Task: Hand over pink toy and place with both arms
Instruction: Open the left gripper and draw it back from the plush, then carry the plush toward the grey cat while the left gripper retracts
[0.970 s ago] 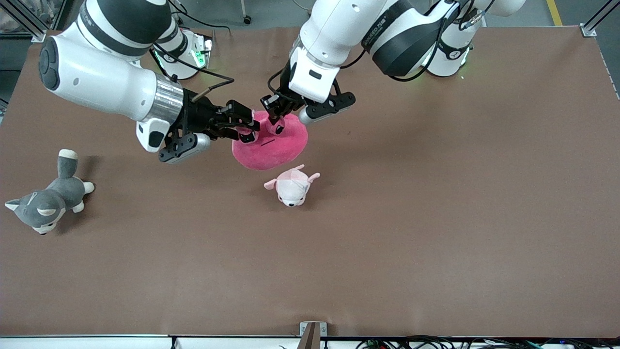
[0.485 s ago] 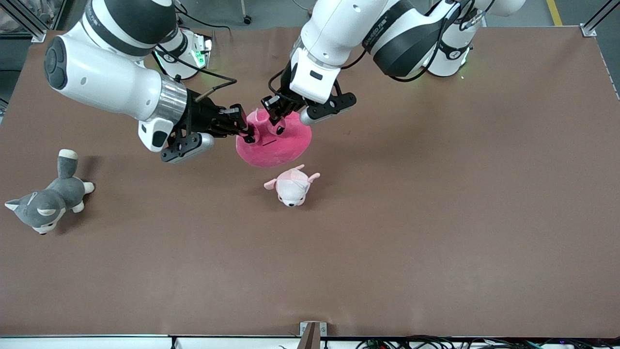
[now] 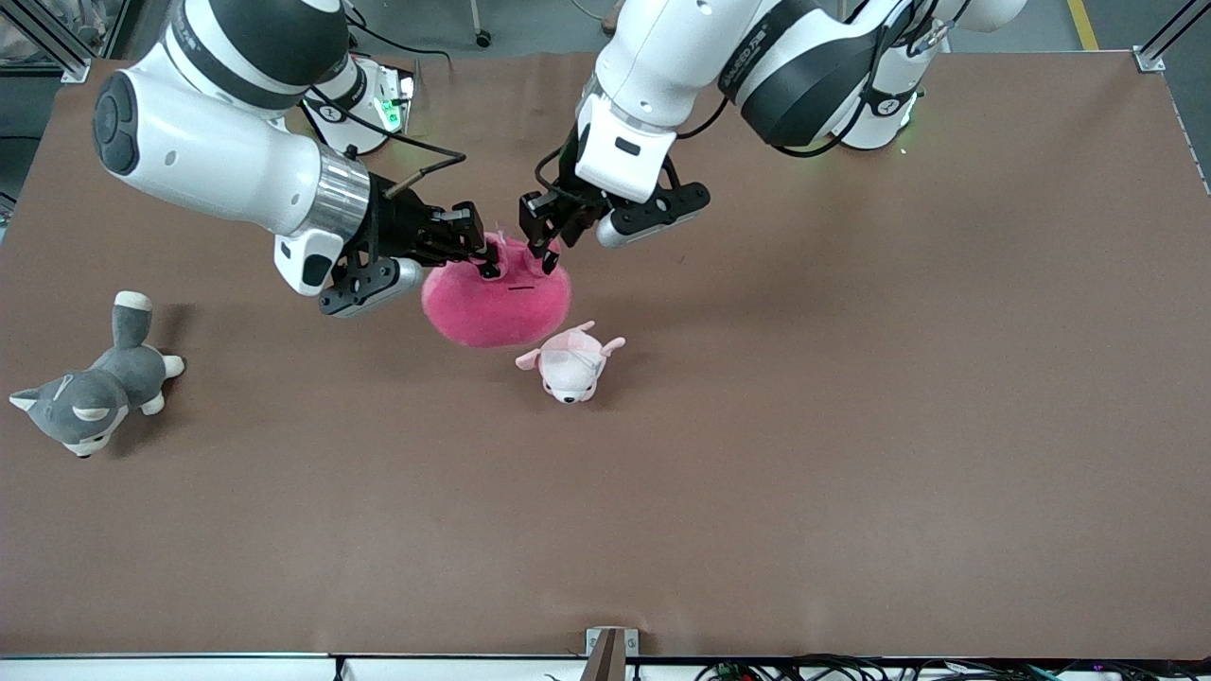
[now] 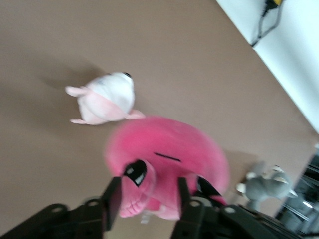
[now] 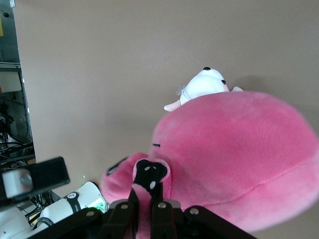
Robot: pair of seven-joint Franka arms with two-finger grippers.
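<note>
The pink toy [image 3: 497,307], a round hot-pink plush with black eyes, hangs high above the brown table [image 3: 851,426] in the middle of it, over a spot close to the puppy plush. My right gripper [image 3: 487,260] is shut on a fold at the toy's top, beside a black eye [image 5: 151,175]. In the right wrist view the right gripper [image 5: 147,201] pinches pink plush [image 5: 239,149]. My left gripper [image 3: 541,248] is open at the toy's top. In the left wrist view the left gripper [image 4: 148,196] straddles one of the toy's [image 4: 169,149] bulging eyes with its fingers apart.
A small pale pink-and-white puppy plush [image 3: 570,364] lies just nearer to the front camera than the pink toy, well below it on the table. A grey-and-white husky plush [image 3: 90,392] lies at the right arm's end of the table.
The left gripper has opened. The toy has swung toward the right arm's end and now hangs from the right gripper alone.
</note>
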